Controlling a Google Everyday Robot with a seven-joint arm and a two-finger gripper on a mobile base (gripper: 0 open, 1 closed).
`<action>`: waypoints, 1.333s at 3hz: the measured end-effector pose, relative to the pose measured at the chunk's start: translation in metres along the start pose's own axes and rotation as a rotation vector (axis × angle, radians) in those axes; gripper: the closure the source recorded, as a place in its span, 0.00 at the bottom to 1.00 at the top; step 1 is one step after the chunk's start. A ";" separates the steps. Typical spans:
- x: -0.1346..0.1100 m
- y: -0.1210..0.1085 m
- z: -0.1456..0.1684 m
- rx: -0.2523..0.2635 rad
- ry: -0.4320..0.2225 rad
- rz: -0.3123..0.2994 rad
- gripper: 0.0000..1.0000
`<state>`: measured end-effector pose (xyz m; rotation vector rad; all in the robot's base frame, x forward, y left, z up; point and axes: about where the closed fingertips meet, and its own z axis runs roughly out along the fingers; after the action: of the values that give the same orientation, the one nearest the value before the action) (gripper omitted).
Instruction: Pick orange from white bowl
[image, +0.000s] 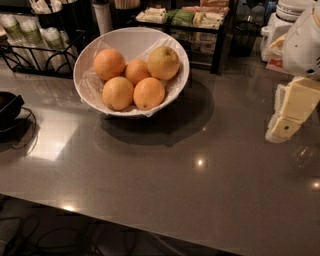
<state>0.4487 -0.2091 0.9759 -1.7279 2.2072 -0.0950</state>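
The white bowl (130, 42) with a crinkled liner stands on the grey counter at the upper left. The orange (163, 62), pale yellowish and slightly lumpy, lies at the bowl's right side among several deeper-orange smooth fruits (118, 92). My gripper (290, 117) hangs at the far right edge of the view, well to the right of the bowl and above the counter. It holds nothing that I can see.
A black wire rack with cups (30, 35) stands at the back left. A black shelf with packets (190, 20) stands behind the bowl. A white lidded jar (280, 20) is at the back right. A black object with cables (10, 107) lies at the left edge.
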 end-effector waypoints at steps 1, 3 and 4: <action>-0.028 -0.022 0.019 0.001 -0.020 -0.054 0.00; -0.066 -0.048 0.032 0.023 -0.041 -0.124 0.00; -0.083 -0.059 0.035 0.048 -0.079 -0.152 0.00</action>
<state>0.5311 -0.1395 0.9762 -1.8385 2.0008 -0.1127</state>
